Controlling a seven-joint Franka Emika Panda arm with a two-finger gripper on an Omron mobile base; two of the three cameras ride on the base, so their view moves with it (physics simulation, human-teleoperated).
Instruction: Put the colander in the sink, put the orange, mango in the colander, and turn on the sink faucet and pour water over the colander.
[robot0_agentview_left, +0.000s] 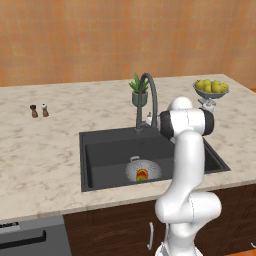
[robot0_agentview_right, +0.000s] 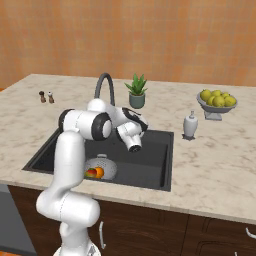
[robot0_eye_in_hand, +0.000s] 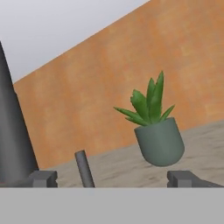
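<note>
Jaws (robot0_eye_in_hand: 112, 178) spread wide, empty; faucet lever (robot0_eye_in_hand: 84, 169) just between them, potted plant (robot0_eye_in_hand: 158, 131) beyond.

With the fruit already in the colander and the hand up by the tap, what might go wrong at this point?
1. The open gripper faces the faucet's small lever; it is thin, so the jaws may slip past it.
2. The potted plant stands just behind the faucet; overshooting might knock it.
3. The colander, holding the orange and mango, sits toward the front of the sink, so the water may miss it.
</note>
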